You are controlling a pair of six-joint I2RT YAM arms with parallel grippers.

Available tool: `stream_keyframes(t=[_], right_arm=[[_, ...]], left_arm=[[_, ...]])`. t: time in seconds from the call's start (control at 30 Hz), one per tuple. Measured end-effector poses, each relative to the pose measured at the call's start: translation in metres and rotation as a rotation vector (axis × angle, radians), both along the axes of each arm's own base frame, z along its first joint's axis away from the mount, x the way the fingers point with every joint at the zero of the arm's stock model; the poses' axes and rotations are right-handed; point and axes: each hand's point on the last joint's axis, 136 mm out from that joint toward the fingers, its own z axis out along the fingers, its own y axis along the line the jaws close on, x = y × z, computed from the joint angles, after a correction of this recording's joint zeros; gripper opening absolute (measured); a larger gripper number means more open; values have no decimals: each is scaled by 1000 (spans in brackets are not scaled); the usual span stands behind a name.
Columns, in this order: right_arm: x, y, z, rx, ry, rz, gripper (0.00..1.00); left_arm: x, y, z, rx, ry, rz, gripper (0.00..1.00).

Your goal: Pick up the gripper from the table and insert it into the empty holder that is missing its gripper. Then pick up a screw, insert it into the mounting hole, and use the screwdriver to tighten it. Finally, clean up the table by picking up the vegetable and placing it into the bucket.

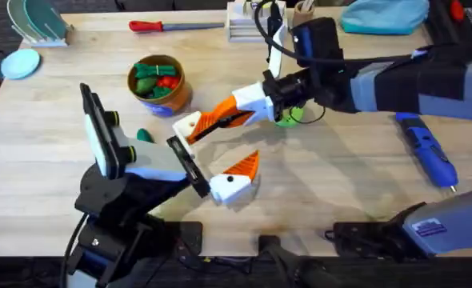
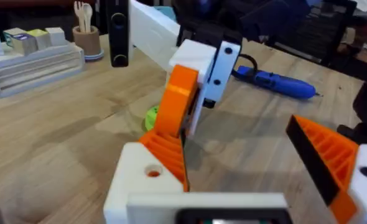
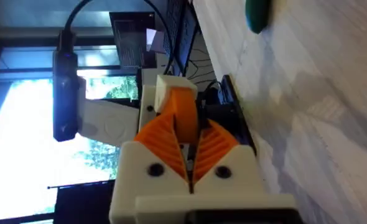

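Note:
My right gripper is shut on the orange ribbed gripper, its pads clamped on it. The wedge's far end touches the white holder, which is one jaw of my left gripper. That gripper stands open, and its other jaw carries an orange pad. From the left wrist, the wedge leans onto the holder block. The dark-green vegetable lies on the table beside the left arm. The tan bucket stands behind it, holding toys. The blue screwdriver lies at the right. A screw is too small to tell.
A light-green disc lies under the right wrist. A red-handled screwdriver and a white rack sit at the back edge, and a pale-blue dish at the far left. Bare wood stretches between the left gripper and the blue screwdriver.

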Motion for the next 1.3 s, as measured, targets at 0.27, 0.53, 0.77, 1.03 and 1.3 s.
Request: stream_keyframes(t=[0.27, 0.53, 0.77, 1.03, 1.3], right_arm=[[6, 8, -2, -28, -11, -44, 8], [10, 20, -1, -38, -51, -78, 8], [10, 21, -2, -44, -45, -85, 141], [12, 21, -5, -60, -42, -100, 460], [7, 25, -6, -63, -45, -88, 556]], left_arm=[[6, 4, 0, -8, 13, 44, 993], [15, 11, 0, -5, 11, 106, 993], [16, 12, 0, -6, 13, 114, 993], [16, 13, 0, -6, 11, 117, 993], [12, 8, 0, -5, 9, 85, 993]])
